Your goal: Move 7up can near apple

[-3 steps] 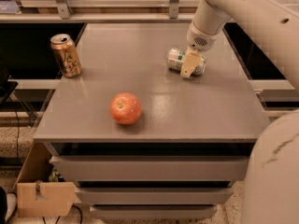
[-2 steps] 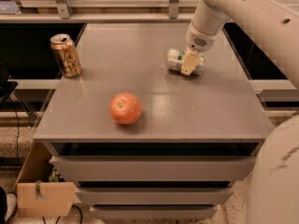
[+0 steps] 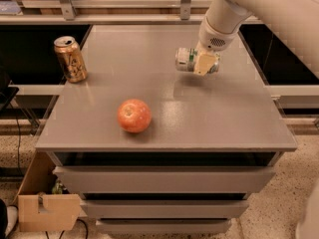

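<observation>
The 7up can (image 3: 185, 59) lies on its side toward the far right of the table (image 3: 164, 133), silver end facing left, with the tool (image 3: 205, 63) clamped across its right half. One tan finger (image 3: 204, 62) shows in front of the body. It looks like a light, thin-walled can with a smooth, slick skin that would dent under a hard squeeze. The round body is the place to hold it, across the middle as now, with firm but modest pressure. On its side it would roll if let go carelessly.

Set against a second ago, the can and tool sit a touch higher and slightly left in the camera view. A soft shadow lies on the table below them, so I judge the can has just come off the surface.

The apple (image 3: 134, 116) rests nearer the front, well apart from the can. A gold can (image 3: 71, 59) stands upright at the far left edge.
</observation>
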